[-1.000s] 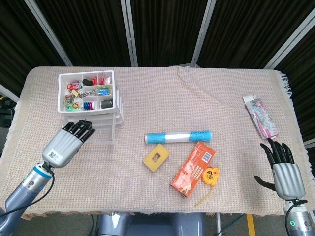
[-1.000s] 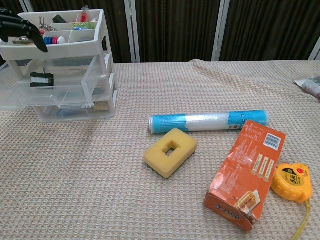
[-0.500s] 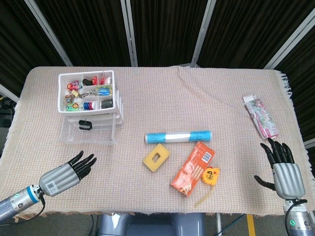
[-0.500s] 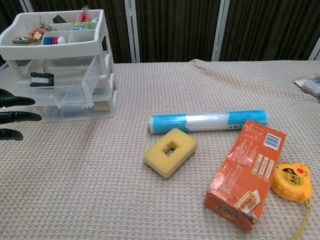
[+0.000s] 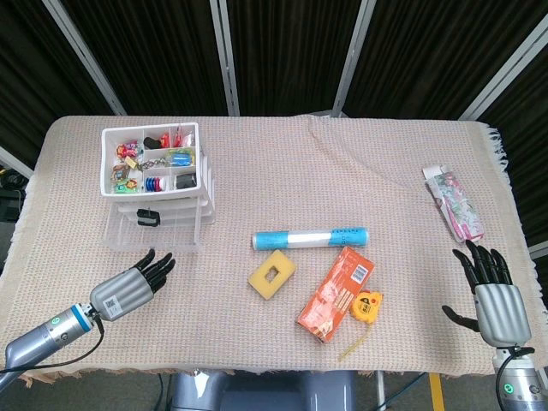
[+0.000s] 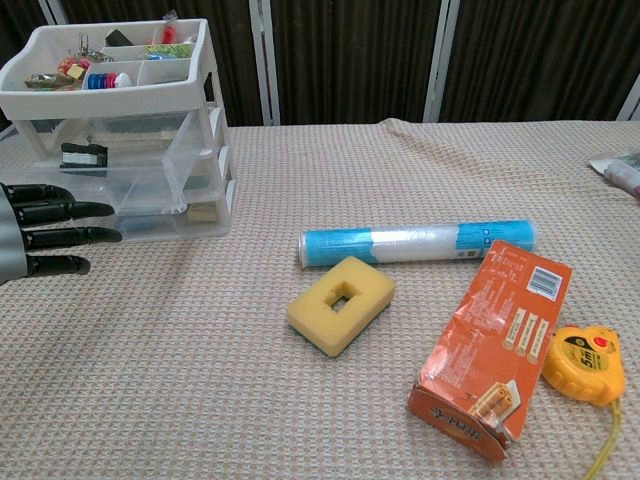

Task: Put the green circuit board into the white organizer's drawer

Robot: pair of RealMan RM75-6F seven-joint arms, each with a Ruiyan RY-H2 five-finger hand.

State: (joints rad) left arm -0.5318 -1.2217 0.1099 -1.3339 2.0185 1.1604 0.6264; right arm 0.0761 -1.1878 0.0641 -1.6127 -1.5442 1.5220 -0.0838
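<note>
the left hand (image 5: 128, 289) hovers near the white organizer (image 5: 158, 184) (drawer pulled out), fingers partly curled, holding nothing; the right hand (image 5: 495, 300) spreads empty.

My left hand (image 5: 130, 287) has a ribbed silver-grey back with a small square black-and-white sticker on it, and glossy black fingers (image 6: 62, 237). Behind it I see a white wrist band with a blue ring and a green dot, then a grey forearm with a thin black cable. My right hand (image 5: 494, 300) matches: silver back, black fingers.
</note>
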